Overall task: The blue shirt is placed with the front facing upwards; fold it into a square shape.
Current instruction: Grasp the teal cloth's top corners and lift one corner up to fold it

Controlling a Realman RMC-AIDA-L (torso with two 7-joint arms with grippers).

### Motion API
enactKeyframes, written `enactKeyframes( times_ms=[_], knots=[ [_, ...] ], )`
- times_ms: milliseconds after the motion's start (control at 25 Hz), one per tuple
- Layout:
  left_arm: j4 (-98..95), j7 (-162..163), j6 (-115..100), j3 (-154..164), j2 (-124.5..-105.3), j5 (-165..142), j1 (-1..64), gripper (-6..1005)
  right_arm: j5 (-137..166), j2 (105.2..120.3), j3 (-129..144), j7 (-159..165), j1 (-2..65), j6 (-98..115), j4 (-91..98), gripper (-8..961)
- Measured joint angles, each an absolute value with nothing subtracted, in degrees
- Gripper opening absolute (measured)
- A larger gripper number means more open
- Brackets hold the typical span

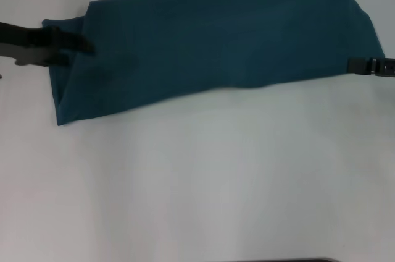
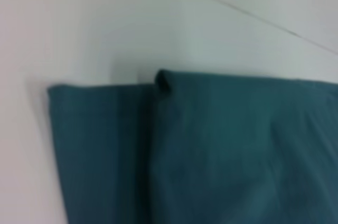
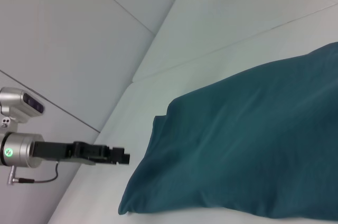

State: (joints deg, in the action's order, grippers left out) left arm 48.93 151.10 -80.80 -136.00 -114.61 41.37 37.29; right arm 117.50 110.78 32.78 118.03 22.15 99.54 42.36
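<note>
The blue shirt [image 1: 216, 39] lies on the white surface [image 1: 197, 181] as a long band, already folded lengthwise, with no letters visible on top. The left gripper [image 1: 77, 44] is at the left end of the band, just over its edge; it is not holding cloth, but I cannot tell if it is wide or narrow. The right gripper [image 1: 361, 66] is just beside the right end, apart from the cloth, and its state I cannot tell either. I judge the step in hand is the crosswise fold. The next move probably needs each end pinched cleanly and one end carried over the other, edges aligned, to give a square.
</note>
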Motion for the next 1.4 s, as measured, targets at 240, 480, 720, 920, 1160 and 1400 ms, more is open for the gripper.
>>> enactKeyframes(
  times_ms=[240,480,720,920,1160,1400],
  knots=[
    [46.1,150.4,-82.1,-136.1,-115.54,41.6,38.6,680,117.5,110.97,32.8,118.0,22.3,99.2,42.1,927],
    [45.5,151.5,-78.7,-136.0,-117.16,40.9,38.6,704,117.5,110.92,32.8,118.0,22.5,99.3,41.6,928],
    [44.7,152.2,-74.3,-135.9,-117.86,39.6,38.3,703,117.5,110.94,32.8,118.0,22.3,99.6,41.6,927],
    [44.1,152.7,-73.2,-135.9,-117.92,37.7,38.2,703,117.5,110.97,32.8,118.0,22.1,99.6,41.0,928],
    [43.6,152.9,-72.7,-135.8,-118.1,35.6,38.6,704,117.5,110.94,32.9,118.0,22.1,99.6,40.7,927],
    [47.0,153.2,-75.2,-136.4,-118.13,35.8,38.5,704,117.5,110.89,32.7,118.0,22.1,99.8,40.7,927]
  ],
)
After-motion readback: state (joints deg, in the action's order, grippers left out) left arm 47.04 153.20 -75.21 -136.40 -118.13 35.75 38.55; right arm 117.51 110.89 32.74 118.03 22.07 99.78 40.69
